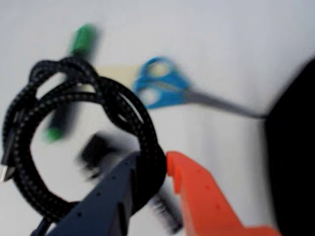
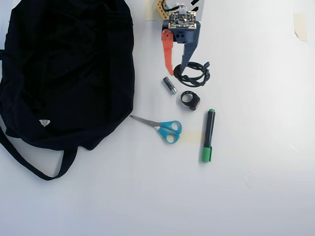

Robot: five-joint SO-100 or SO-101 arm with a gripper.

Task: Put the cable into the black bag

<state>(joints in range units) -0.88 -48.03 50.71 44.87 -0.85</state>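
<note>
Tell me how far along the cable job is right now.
About halfway. Nothing is in the black bag yet. In hand: the cable hangs looped over the blue finger of the hand, whose jaws stand apart around the coil. Left: carrying it over to the bag, at left in the overhead view, and dropping it inside.
</note>
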